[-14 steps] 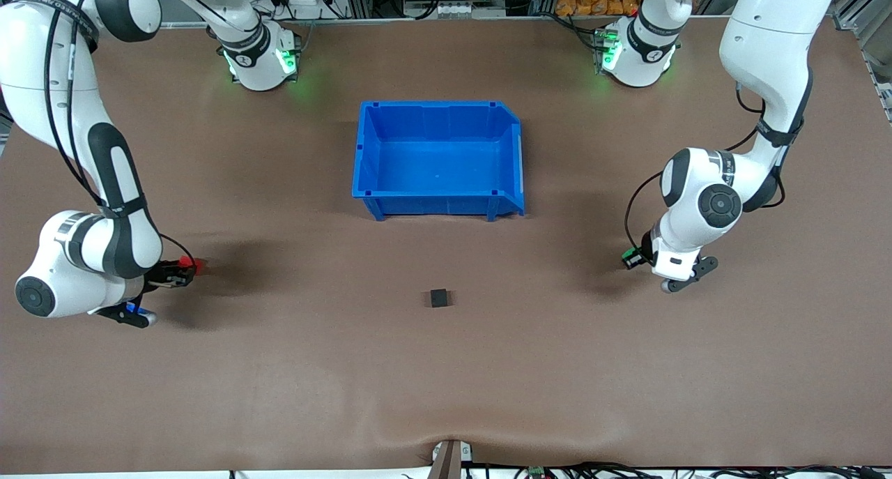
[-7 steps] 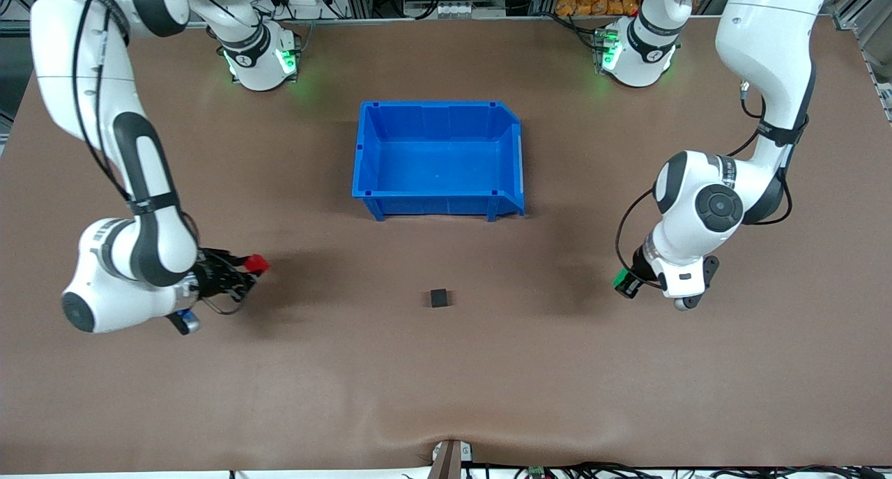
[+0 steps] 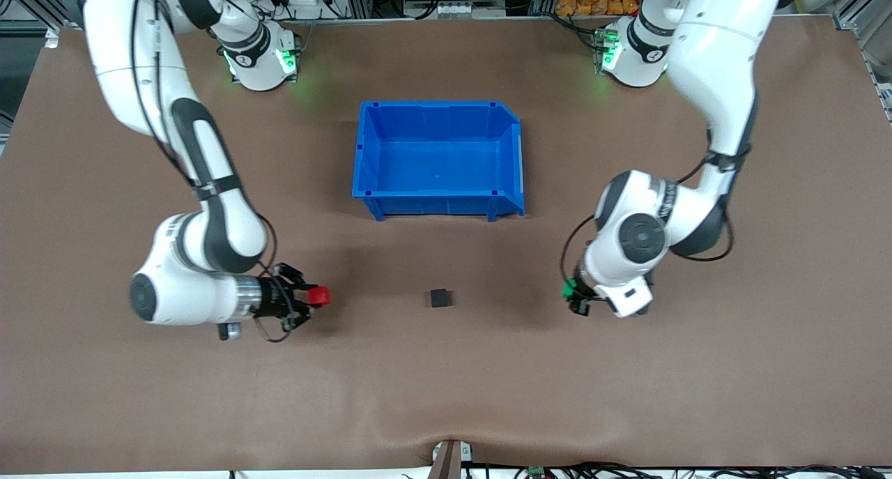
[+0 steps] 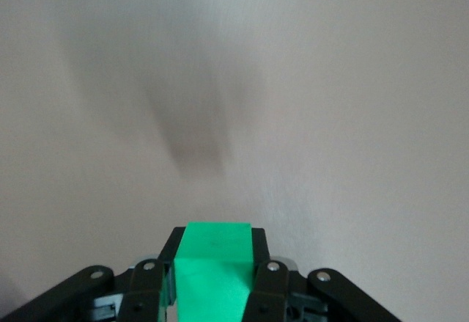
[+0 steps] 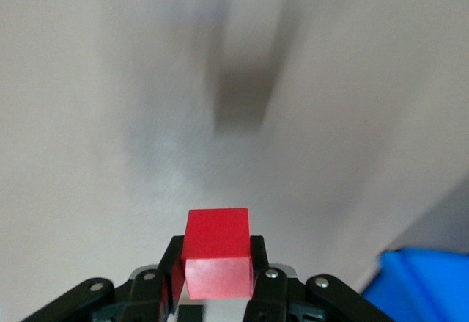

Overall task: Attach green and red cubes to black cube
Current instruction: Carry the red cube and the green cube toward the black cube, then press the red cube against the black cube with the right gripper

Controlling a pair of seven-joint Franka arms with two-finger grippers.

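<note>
In the front view, the black cube sits alone on the brown table, nearer to the front camera than the blue bin, which stands upright at mid-table. The right gripper hangs above the table toward the right arm's end, its fingers pinching the red cube, which is well apart from the black cube. The left gripper hangs above the table toward the left arm's end and is largely hidden under its own wrist; a bit of the green cube shows at its tip, also well apart from the black cube. The black cube lies between the two held cubes, touching neither.

In the left wrist view, the left gripper has its two black fingers pressed against opposite faces of the green cube, which is held above the bare table; a soft dark shadow falls on the surface ahead of it.

In the right wrist view, the right gripper clamps the red cube between its fingers, above the table. A corner of the blue bin shows at the edge, and a blurred shadow lies on the surface ahead of the cube.
</note>
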